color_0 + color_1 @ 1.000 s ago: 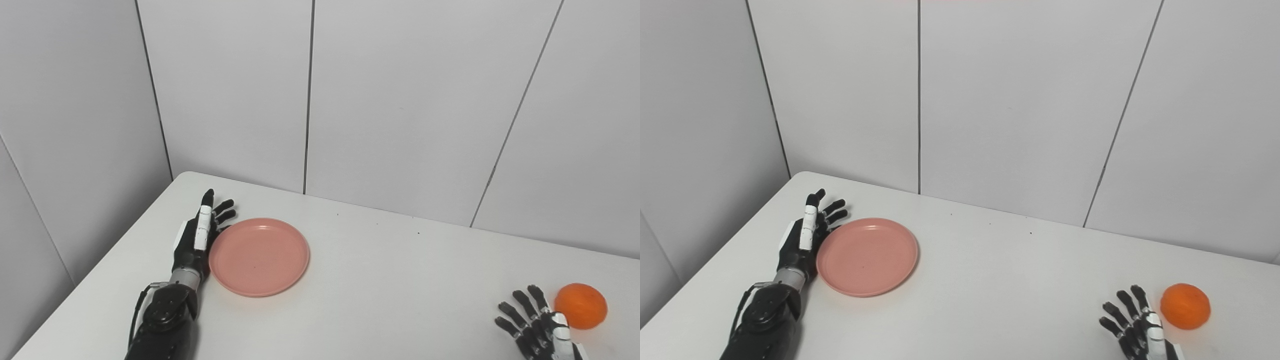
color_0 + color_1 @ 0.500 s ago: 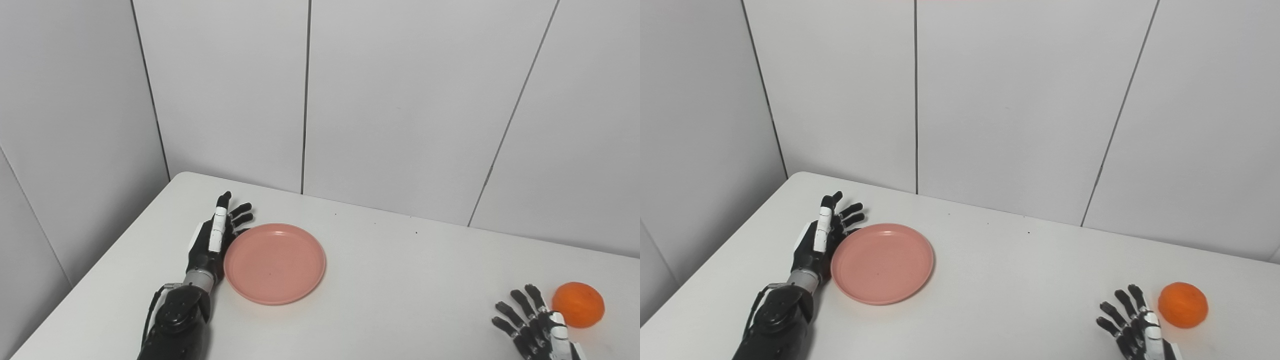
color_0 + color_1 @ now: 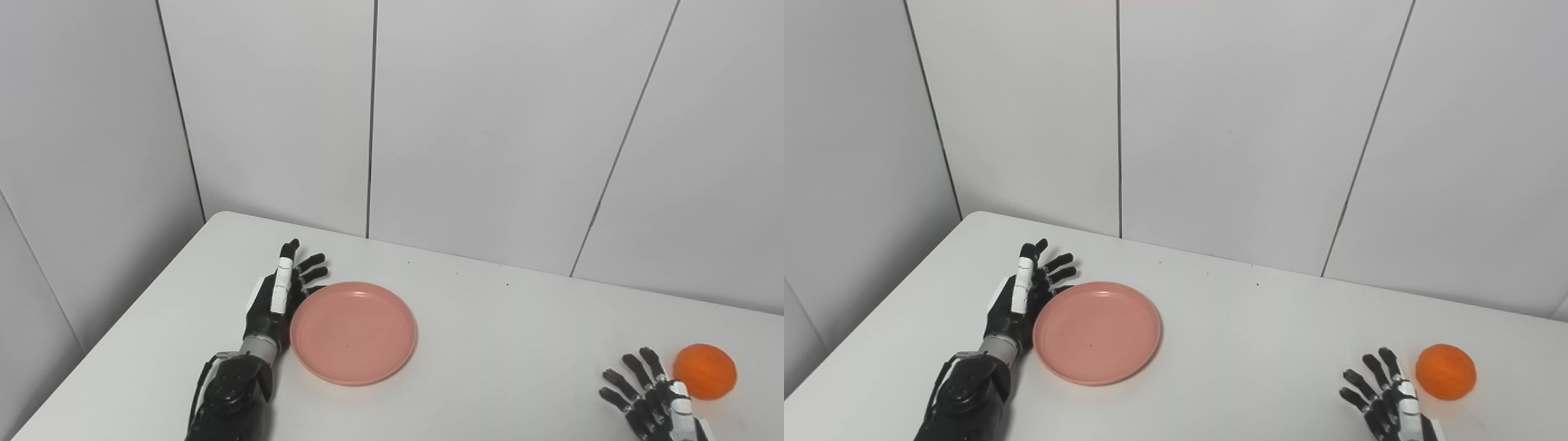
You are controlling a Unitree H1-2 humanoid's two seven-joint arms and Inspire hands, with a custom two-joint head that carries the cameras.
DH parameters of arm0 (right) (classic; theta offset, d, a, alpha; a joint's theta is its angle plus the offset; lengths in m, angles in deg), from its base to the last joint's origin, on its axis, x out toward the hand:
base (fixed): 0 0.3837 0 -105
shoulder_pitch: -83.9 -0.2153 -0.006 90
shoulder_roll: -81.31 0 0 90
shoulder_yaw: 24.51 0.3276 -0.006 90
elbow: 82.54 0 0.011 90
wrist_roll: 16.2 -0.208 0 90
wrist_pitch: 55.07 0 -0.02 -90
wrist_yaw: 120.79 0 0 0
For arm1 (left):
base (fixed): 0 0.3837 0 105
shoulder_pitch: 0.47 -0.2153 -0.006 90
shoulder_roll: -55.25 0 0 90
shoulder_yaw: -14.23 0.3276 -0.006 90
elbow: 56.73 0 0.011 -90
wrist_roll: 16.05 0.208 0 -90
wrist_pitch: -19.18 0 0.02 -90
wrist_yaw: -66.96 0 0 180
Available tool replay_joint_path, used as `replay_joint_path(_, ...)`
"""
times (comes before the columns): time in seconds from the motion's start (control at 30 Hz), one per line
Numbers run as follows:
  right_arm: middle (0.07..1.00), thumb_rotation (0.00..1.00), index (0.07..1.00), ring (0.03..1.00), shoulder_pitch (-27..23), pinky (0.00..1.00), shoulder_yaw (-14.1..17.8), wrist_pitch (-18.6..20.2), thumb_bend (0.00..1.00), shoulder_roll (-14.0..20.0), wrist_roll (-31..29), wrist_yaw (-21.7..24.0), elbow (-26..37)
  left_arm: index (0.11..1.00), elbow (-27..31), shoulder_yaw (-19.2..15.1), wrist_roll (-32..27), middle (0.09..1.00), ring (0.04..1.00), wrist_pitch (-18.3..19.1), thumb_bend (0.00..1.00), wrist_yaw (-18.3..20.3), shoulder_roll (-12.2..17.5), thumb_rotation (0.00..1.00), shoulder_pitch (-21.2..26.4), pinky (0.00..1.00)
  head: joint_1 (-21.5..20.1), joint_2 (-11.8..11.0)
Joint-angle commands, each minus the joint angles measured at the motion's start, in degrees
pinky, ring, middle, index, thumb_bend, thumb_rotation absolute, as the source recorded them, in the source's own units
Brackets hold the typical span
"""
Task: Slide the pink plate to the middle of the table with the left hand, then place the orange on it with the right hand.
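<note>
A round pink plate [image 3: 354, 331] lies flat on the white table [image 3: 502, 343], left of the middle. My left hand [image 3: 278, 300] stands on edge, open, with its palm against the plate's left rim and its fingers stretched toward the wall. An orange [image 3: 704, 380] rests on the table at the far right. My right hand [image 3: 652, 407] sits low at the bottom right, open with fingers spread, just left of the orange and apart from it.
Grey wall panels [image 3: 478, 122] rise close behind the table's far edge and along its left side. The table's rounded back left corner [image 3: 223, 215] is near my left hand.
My left hand has pushed the pink plate to the right and a little toward me. The orange has stayed put; the right hand has barely moved. The camera shifted slightly.
</note>
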Motion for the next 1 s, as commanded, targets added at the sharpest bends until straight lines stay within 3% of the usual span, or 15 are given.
replay_joint_path(0.0,0.937,1.0,0.975,0.839,3.5,0.8,-1.0,1.2,0.62,-2.0,-0.6,-0.1,-2.4,0.986,1.5,0.2,0.3,0.826,0.798,0.5,0.92,0.0,-0.1,1.0,1.1,0.65,-0.3,0.1)
replay_joint_path(0.5,0.892,0.93,0.936,0.805,3.9,0.76,-2.7,2.9,0.66,-4.5,2.1,-3.9,0.3,0.985,4.2,2.2,1.4,0.804,0.784,2.1,0.94,0.4,-0.1,1.0,0.7,0.64,-8.4,1.0)
replay_joint_path(0.97,0.884,0.91,0.922,0.795,3.6,0.72,-4.0,3.0,0.69,-7.1,4.5,-6.2,0.6,0.99,6.2,3.1,1.1,0.812,0.797,4.6,0.93,1.8,-0.5,1.0,0.5,0.64,-13.0,1.1)
